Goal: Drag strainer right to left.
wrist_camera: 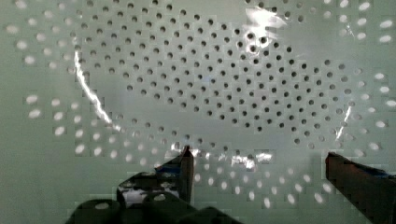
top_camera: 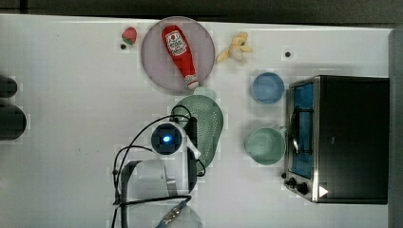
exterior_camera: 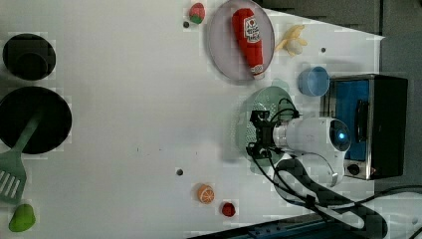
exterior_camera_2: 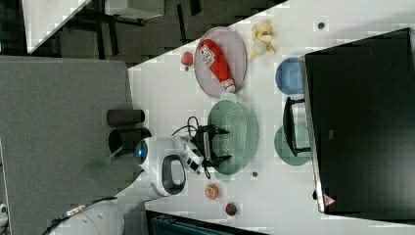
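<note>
The strainer (top_camera: 209,124) is a pale mint-green oval colander with a dotted centre, lying on the white table just below the plate in the top view. It also appears in the left view (exterior_camera: 260,102) and the right view (exterior_camera_2: 241,128). My gripper (top_camera: 193,138) hangs over the strainer's left half in the top view. It points down into the bowl, open, with the jaws spread wide (exterior_camera_2: 223,144) (exterior_camera: 253,133). In the wrist view the perforated floor of the strainer (wrist_camera: 196,84) lies close under the open gripper (wrist_camera: 259,163), with nothing clamped between the two fingers.
A purple plate (top_camera: 152,59) with a ketchup bottle (top_camera: 179,50) lies just beyond the strainer. On the top view's right stand a blue bowl (top_camera: 267,88), a green cup (top_camera: 265,146) and a toaster oven (top_camera: 342,137). White table stretches to the top view's left, up to black pots (top_camera: 10,121).
</note>
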You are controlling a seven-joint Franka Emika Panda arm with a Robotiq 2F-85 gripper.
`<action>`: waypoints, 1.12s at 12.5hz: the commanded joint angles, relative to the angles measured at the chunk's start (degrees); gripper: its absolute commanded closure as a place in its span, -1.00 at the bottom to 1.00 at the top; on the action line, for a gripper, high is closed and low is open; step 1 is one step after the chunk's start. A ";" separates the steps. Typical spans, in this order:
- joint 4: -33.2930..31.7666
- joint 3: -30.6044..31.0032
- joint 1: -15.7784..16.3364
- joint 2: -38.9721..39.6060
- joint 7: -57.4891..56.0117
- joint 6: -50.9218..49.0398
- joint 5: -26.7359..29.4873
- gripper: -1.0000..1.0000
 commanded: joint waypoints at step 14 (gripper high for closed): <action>15.92 2.21 17.88 8.21 12.76 -6.16 6.86 -1.00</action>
